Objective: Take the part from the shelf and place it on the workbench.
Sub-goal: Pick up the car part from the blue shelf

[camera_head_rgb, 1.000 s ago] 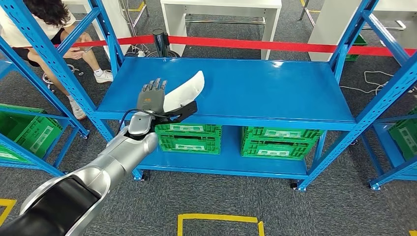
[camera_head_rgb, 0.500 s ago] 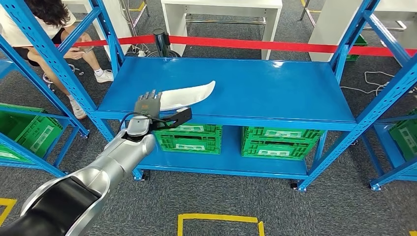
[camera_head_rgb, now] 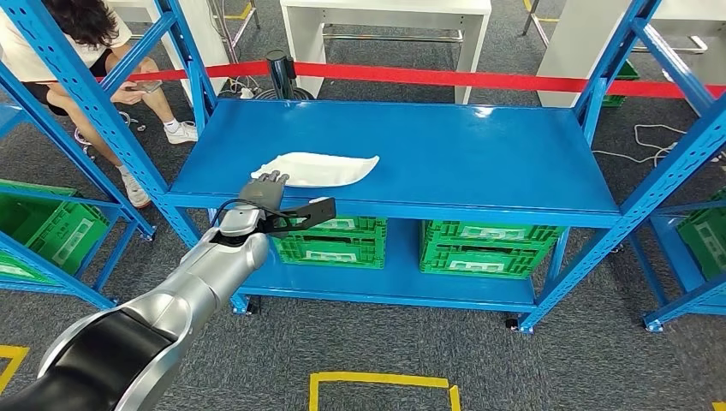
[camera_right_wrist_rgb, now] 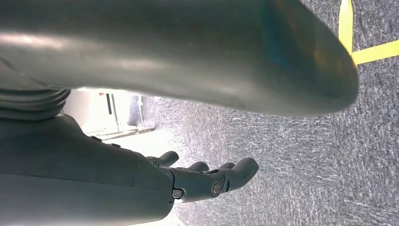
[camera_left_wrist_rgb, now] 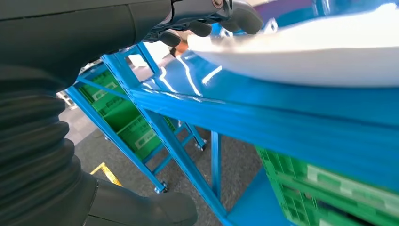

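The white curved part (camera_head_rgb: 321, 169) lies flat on the top of the blue workbench (camera_head_rgb: 479, 154), near its front left. My left hand (camera_head_rgb: 264, 188) is at the part's near left end, over the bench's front edge. The left wrist view shows the dark fingers (camera_left_wrist_rgb: 207, 14) resting on top of that end of the part (camera_left_wrist_rgb: 306, 52), with the thumb well apart from them and below the bench edge. My right hand (camera_right_wrist_rgb: 207, 181) hangs over the grey floor, fingers loosely apart and holding nothing.
Four green crates (camera_head_rgb: 330, 240) (camera_head_rgb: 488, 248) sit on the bench's lower level. Blue shelf frames stand on both sides. A person (camera_head_rgb: 77, 43) sits at the back left behind a red tape (camera_head_rgb: 445, 79). Yellow tape (camera_head_rgb: 381, 381) marks the floor in front.
The part has gone from tilted up in my left hand to lying flat on the bench top. My left hand has lowered and drawn back toward the front edge.
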